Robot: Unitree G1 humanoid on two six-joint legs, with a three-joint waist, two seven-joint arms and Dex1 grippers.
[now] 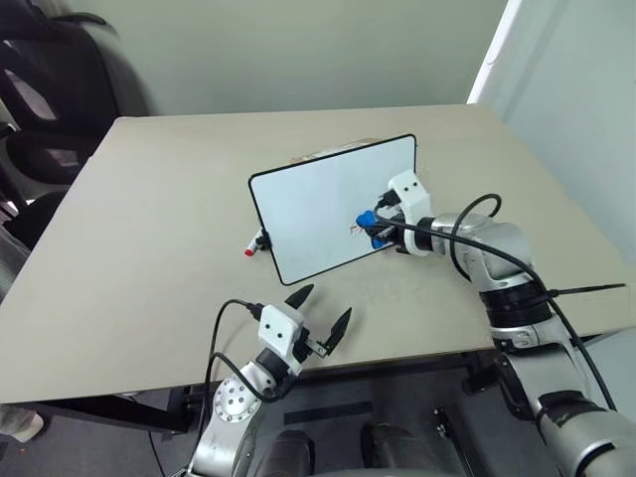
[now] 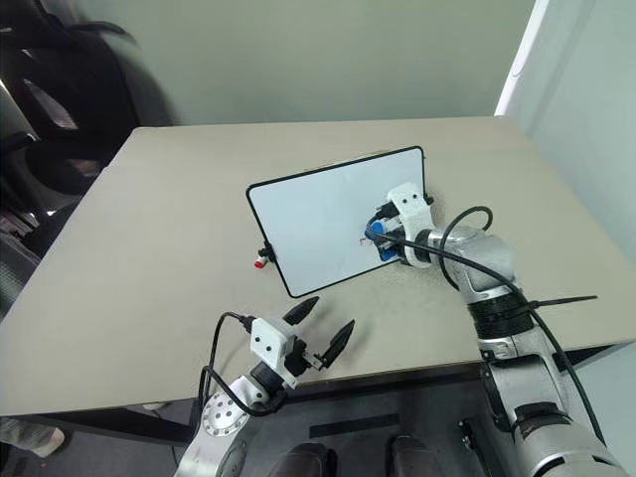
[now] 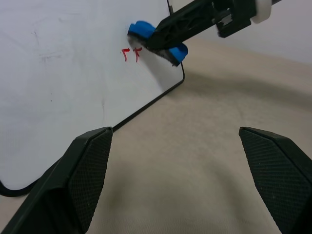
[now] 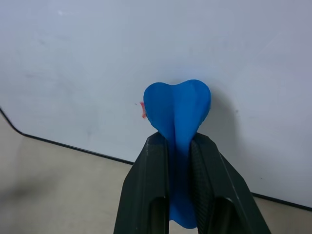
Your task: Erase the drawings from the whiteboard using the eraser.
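Note:
The whiteboard stands propped up, tilted, in the middle of the table. Small red drawings mark its lower right area. My right gripper is shut on the blue eraser, whose squeezed tip presses against the board right beside the red strokes. My left gripper hovers open near the table's front edge, a short way in front of the board, with nothing between its fingers.
A small red-tipped white marker lies by the board's left edge. The beige table reaches far to the left and behind the board. Dark chairs stand beyond the table's back left corner.

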